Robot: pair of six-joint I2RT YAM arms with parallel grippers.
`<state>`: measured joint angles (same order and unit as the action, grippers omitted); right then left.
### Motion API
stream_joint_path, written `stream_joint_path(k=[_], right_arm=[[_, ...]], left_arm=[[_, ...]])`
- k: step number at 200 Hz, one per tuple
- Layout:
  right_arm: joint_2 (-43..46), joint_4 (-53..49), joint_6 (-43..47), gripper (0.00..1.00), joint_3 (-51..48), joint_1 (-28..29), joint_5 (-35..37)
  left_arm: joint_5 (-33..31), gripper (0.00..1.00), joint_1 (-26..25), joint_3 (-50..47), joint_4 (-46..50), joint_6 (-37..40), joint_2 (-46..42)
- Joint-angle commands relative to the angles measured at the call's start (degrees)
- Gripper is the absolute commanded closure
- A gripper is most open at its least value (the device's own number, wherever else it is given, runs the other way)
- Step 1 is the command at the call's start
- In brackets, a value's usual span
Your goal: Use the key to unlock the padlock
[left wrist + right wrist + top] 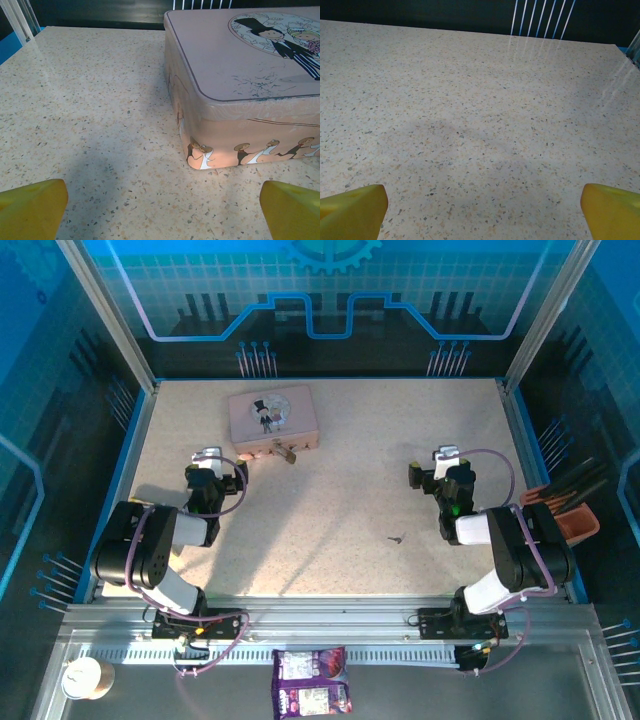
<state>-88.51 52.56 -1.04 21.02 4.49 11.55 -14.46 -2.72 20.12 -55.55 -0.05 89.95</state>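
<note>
The padlock [284, 450] is seen from the top view as a small brass-coloured shape at the near side of the pink tin [272, 420], toward that side's right half. Whether it is hooked to the tin's clasp cannot be told at this size. The key [398, 538] is seen as a thin dark sliver lying flat on the speckled counter [340, 490], well apart from the padlock and nearer to the right arm.

The left hand [208, 460] is held low over the counter, just to the near left of the tin. In the left wrist view the left hand [160, 210] is spread wide, its yellow fingertips [30, 207] are set at the two lower corners, and nothing is held between them. The tin's rounded near corner [200, 150] is shown ahead and to the right, apart from both fingertips.

The right hand [446, 458] is placed over bare counter on the right side, beyond the key as seen from its base. In the right wrist view the right hand [480, 210] is likewise spread wide and nothing is gripped. Speckled surface is seen between its yellow fingertips [352, 210].
</note>
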Motion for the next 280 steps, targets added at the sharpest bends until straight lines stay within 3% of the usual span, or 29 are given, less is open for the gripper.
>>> stream_joint_path(k=[1,51,81,98,112,159,190,209,225,250,280], right_arm=[[-0.1,1.2,0.4,0.0,0.7,0.3,0.0],[0.0,2.3,1.2,0.0,0.1,0.9,-0.5],[4.9,4.1,5.0,0.0,-2.6,3.9,0.9],[12.2,-4.6,7.9,0.0,-0.8,6.8,2.6],[18.8,-13.5,8.4,0.0,2.1,9.9,3.5],[33.6,-45.6,-9.5,0.0,17.0,11.7,-3.7],[39.7,-59.5,-26.2,0.0,21.3,7.3,-3.9],[42.3,-59.4,-29.9,0.0,19.5,0.9,-16.3],[41.1,-69.6,-29.2,0.0,24.1,0.1,-21.3],[39.4,-84.6,-23.8,0.0,32.2,7.8,-13.2],[38.1,-95.2,-23.3,0.0,36.5,18.2,-3.1]], left_arm=[[1.4,0.01,0.5,0.5,-0.6,-0.3,-0.6],[0.4,0.01,-0.6,-2.2,-4.6,0.9,-2.7],[-2.6,0.01,-5.4,-2.0,4.2,5.7,-13.5],[-5.7,0.01,-7.7,-1.6,9.5,4.9,-20.6],[-6.8,0.01,-7.9,0.0,15.9,-2.0,-26.3],[-9.8,0.01,-7.8,16.6,55.5,-29.0,-35.0],[-7.2,0.01,-6.7,20.3,66.2,-33.8,-39.0],[-4.4,0.01,-5.6,19.8,69.3,-37.0,-43.0],[3.4,0.01,-5.4,20.5,71.0,-32.7,-45.3],[11.8,0.01,-6.5,21.5,76.5,-31.3,-46.0],[11.1,0.01,-14.8,21.0,81.3,-31.8,-45.2]])
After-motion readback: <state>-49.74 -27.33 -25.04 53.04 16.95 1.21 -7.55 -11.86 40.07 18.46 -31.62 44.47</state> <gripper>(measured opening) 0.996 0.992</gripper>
